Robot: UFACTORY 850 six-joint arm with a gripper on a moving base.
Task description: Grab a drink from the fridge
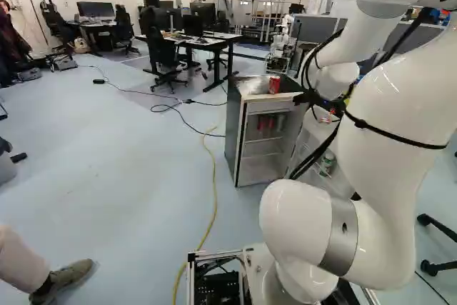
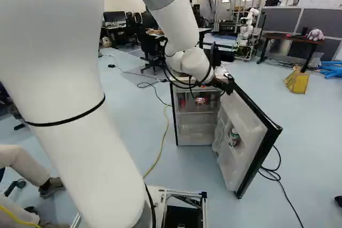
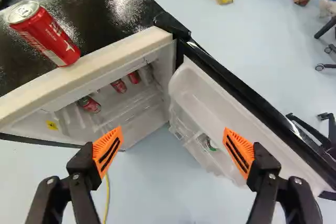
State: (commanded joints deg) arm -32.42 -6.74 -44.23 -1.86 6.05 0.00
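Presently, jaws spread, empty; open fridge point(image 3: 100, 66) ahead of them, cans point(image 3: 119, 86) inside. Advise lining jaws up level with one can, clear of the door point(image 3: 210, 95).

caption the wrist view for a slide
Open tool facing an open fridge, red cans inside, another red can on top

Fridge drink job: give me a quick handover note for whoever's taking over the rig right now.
Gripper: open, holding nothing.
Drinks: at least three red cans inside the fridge; a partly hidden green-and-white container in the door's shelf; one more red can standing on top.
Done: fridge door is open.
Left: grip a drink and bring it out. Can't tell whether the top can came from inside.
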